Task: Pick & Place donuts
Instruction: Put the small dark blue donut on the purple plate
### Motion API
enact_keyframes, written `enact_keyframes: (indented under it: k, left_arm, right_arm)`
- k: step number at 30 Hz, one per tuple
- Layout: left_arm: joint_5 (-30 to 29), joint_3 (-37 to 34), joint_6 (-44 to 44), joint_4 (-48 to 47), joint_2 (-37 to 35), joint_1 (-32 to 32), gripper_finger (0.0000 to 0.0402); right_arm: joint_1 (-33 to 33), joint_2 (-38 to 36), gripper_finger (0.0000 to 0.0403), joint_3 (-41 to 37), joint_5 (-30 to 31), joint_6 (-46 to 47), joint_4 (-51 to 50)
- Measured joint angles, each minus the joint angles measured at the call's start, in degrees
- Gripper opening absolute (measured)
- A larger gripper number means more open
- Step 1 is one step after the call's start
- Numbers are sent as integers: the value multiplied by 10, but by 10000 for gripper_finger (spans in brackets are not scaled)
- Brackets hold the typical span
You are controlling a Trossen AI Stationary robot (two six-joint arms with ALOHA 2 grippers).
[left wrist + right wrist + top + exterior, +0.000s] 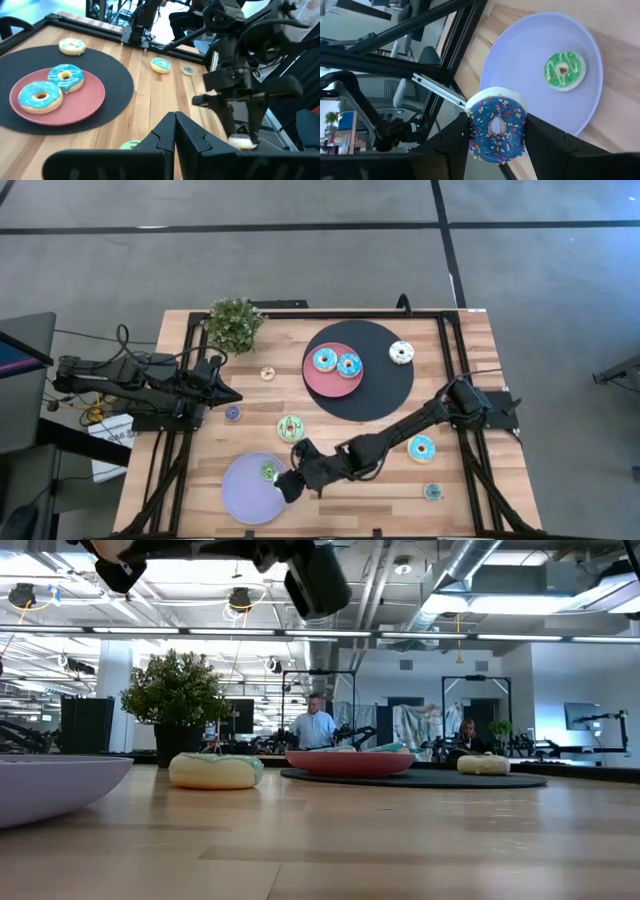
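**Donut held over lavender plate**

Bench [330, 480] from above carried a black mat [385, 395] with a pink plate [325, 380] holding two blue-iced donuts [325, 360]. A white donut [401, 352] lay on the mat beside the plate, a green donut [291, 428] on bare wood, a blue donut [421, 447] near the right arm. Small rings sat apart: a cream one [267, 373], a purple one [233, 413], a teal one [432, 491]. The right hand [292, 483] reached to the rim of the lavender plate [245, 490], where a small green donut [269, 471] rested. The left hand [228, 393] waited at the bench's left edge beside a potted plant [235, 323].

The low view showed the plant [178, 690], the green donut [215, 770] on the wood, and people in the room behind.

The left wrist view showed the left hand [175, 131] with fingers pressed together, empty.

The right wrist view showed the right hand [496, 131] clamped on a blue sprinkled donut [497, 131], above the plate's [520, 55] edge.

No legible writing appeared anywhere.
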Motion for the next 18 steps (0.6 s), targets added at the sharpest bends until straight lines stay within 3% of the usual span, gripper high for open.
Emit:
enact_keyframes:
  k: [5, 8, 13, 18]
  left_arm:
    - [0, 0, 0, 0, 0, 0, 0]
    - [0, 0, 0, 0, 0, 0, 0]
    - [0, 0, 0, 0, 0, 0, 0]
    - [11, 0, 0, -2, 0, 0, 0]
  right_arm:
    - [8, 38, 168, 30, 3, 24, 9]
    - [4, 104, 168, 107, -35, 3, 1]
    - [-16, 168, 168, 219, -114, -22, -70]
    - [-29, 188, 168, 278, -136, -19, -202]
